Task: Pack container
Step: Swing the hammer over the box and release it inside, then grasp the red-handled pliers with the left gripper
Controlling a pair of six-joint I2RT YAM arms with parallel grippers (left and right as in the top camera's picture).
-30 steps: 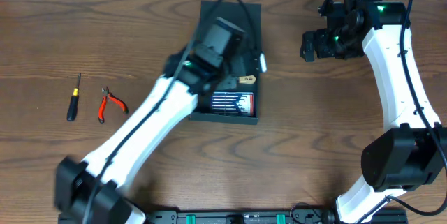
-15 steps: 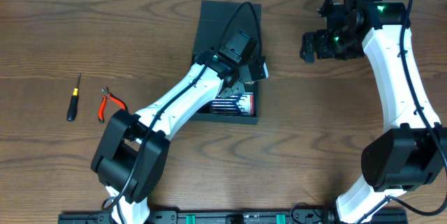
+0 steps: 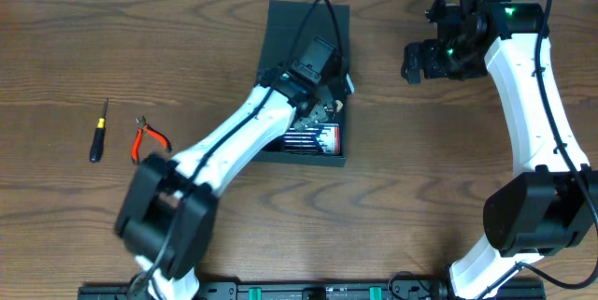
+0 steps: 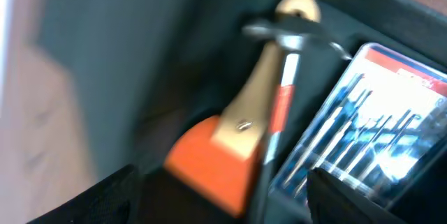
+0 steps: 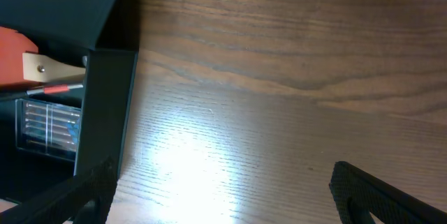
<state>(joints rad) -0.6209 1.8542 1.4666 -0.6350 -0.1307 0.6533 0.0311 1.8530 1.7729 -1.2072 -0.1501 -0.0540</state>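
The dark teal container (image 3: 280,85) lies mid-table with its flap lid (image 3: 297,27) folded back. Inside it are a blue case of bits (image 3: 313,137), a hammer and a tool with an orange and tan handle (image 3: 329,107). My left gripper (image 3: 324,94) hangs inside the box, open. In the left wrist view its dark fingertips (image 4: 105,196) stand wide on either side of the orange-handled tool (image 4: 230,140), apart from it, and the bit case (image 4: 377,133) lies to the right. My right gripper (image 3: 420,60) is open over bare wood, right of the container (image 5: 105,105).
A black and yellow screwdriver (image 3: 97,132) and red-handled pliers (image 3: 147,139) lie on the table at far left. The right arm's white links run down the right side. Wood tabletop surrounds the box.
My left gripper was shut on the hammer over the box. Its jaws have now opened and the hammer lies inside the container. The right arm has not moved.
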